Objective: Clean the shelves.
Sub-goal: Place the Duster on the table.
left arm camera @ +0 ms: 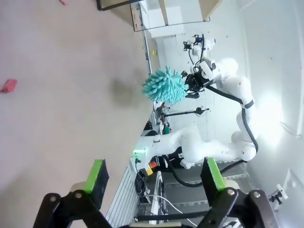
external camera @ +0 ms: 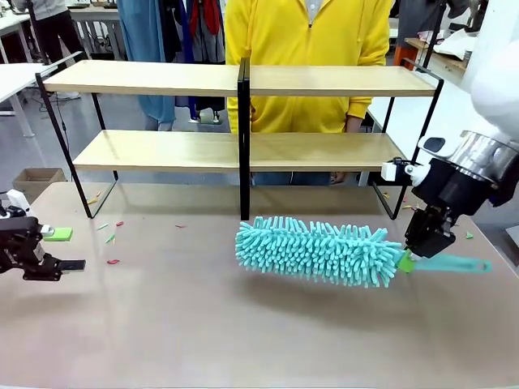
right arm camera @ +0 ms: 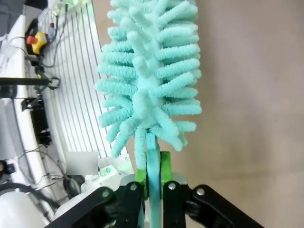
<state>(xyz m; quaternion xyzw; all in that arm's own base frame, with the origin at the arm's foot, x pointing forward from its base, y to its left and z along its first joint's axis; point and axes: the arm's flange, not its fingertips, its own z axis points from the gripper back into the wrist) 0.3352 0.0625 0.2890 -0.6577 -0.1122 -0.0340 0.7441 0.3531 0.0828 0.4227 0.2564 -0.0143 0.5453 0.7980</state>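
Teal and fluffy, the duster [external camera: 320, 250] hangs well above the table [external camera: 203, 324] in my front view, its head lying sideways to the left and its thin handle running right. My right gripper [external camera: 423, 247] is clamped shut on that handle just behind the head; on the right wrist camera I see the green pads [right arm camera: 164, 167] pressed against both sides of the teal stem, with the duster's head [right arm camera: 149, 71] pointing away from the camera. The left gripper [external camera: 61, 259] hovers at the near left edge of the table, jaws spread wide with nothing between them (the left wrist camera shows its two green pads [left arm camera: 97, 175] well apart, bare tabletop beyond). The shelves [external camera: 243, 146] stand at the far side of the table, two long wooden boards in a black frame, well beyond the duster. A person in a yellow top [external camera: 308, 57] stands behind them. Small red and green scraps [external camera: 113, 239] lie on the table near the shelves' left leg.
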